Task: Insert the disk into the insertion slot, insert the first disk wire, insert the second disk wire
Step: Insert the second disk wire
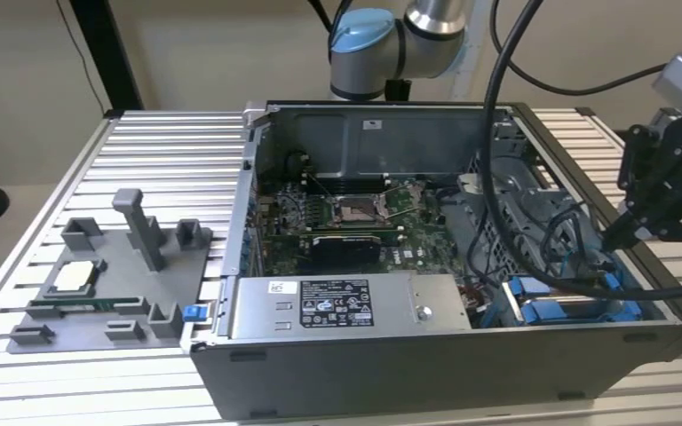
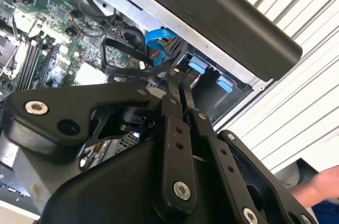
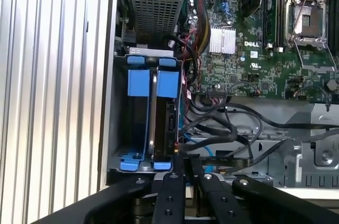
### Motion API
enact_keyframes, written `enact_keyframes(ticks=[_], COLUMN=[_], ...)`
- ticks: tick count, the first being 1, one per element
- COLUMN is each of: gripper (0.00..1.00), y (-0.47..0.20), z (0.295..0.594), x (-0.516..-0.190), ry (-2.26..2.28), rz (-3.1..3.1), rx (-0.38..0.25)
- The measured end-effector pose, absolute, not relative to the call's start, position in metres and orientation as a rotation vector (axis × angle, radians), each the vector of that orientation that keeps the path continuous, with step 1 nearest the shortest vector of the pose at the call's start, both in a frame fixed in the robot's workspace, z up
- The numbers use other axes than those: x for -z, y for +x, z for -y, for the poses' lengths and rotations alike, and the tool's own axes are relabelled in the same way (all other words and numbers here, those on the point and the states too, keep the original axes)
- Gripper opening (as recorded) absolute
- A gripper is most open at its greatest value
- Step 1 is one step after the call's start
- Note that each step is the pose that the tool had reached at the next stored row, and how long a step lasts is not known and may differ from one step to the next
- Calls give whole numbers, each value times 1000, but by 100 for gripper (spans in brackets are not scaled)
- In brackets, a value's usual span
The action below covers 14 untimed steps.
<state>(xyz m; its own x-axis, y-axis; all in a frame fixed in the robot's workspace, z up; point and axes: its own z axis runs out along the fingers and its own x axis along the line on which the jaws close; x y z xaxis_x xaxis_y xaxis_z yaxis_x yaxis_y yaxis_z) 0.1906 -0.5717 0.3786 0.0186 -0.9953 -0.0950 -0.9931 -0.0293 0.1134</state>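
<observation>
- Gripper (image 3: 183, 160) lowest in the first wrist view, fingers pressed together, tips right at the black wires (image 3: 222, 128) by the disk's end. Can't tell if a plug or thin lead is pinched between them.
- In the second wrist view, same closed tips amid looped black cabling, blue cable (image 2: 159, 36) just beyond.
- Just past the tips: disk (image 3: 170, 126) standing on edge in its blue frame (image 3: 153, 82), down inside the insertion slot (image 3: 117, 128). Looks seated, so judged disk step done & wire work in hand.
- To do this step well: keep plug square to the disk's connector edge, push straight in w/o twisting, watch for slack wires snagging the fingers, go slow w/ light force; tight corner betw. bay wall & cable bundle.
- Further in: motherboard (image 3: 238, 65) w/ open CPU socket (image 3: 307, 17), well apart from the gripper.
- Exterior view: power supply (image 1: 329, 306) along the case's front edge, grey fixture tray (image 1: 116, 284) on the ribbed table at the exterior view's left.
- Person's hand (image 2: 318, 187) at the table edge in the second wrist view, clear of the case.
</observation>
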Motion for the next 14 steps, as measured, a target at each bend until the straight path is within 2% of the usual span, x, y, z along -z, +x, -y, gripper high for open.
enact_keyframes(ticks=[14], gripper=[0], y=[178], z=[575], x=[-379], ry=[2231], rz=[2178], rx=[231])
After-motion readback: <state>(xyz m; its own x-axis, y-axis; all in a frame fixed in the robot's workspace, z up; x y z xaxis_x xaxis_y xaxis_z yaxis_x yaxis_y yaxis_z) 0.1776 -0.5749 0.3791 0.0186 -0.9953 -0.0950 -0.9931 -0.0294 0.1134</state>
